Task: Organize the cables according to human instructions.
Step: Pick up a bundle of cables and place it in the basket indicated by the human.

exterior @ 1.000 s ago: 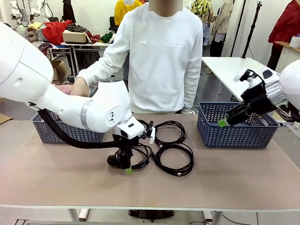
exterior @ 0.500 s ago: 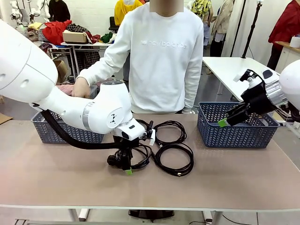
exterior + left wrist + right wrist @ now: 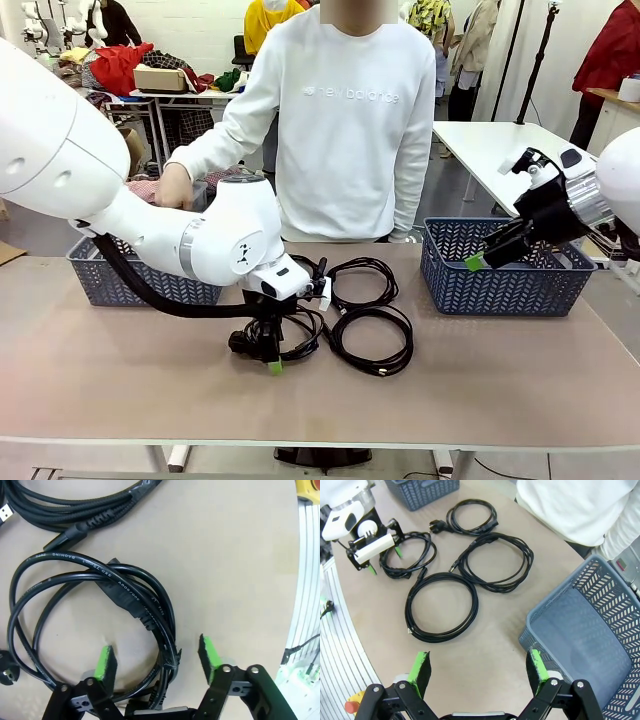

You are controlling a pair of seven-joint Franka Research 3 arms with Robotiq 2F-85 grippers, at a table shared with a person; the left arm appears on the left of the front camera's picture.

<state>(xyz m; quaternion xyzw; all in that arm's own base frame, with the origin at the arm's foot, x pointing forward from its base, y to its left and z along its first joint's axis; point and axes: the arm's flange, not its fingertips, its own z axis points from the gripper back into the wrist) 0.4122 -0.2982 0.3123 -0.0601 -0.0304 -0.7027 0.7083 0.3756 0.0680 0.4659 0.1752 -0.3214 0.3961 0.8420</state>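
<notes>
Cables [image 3: 470,565] lie in four black coils beyond the released right claw [image 3: 479,672]. One coil [image 3: 127,587] sits inside the spread left claw [image 3: 157,656], its near edge hidden beneath the claw; we read "300/500V" printed on it.

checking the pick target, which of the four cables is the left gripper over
The near-left coil: the open left gripper straddles its strands and no other's.

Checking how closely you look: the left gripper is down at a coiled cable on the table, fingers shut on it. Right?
Not quite. The left gripper is down at the coiled cable on the table, but open: the left wrist view shows its green pads apart, one either side of it.
</notes>
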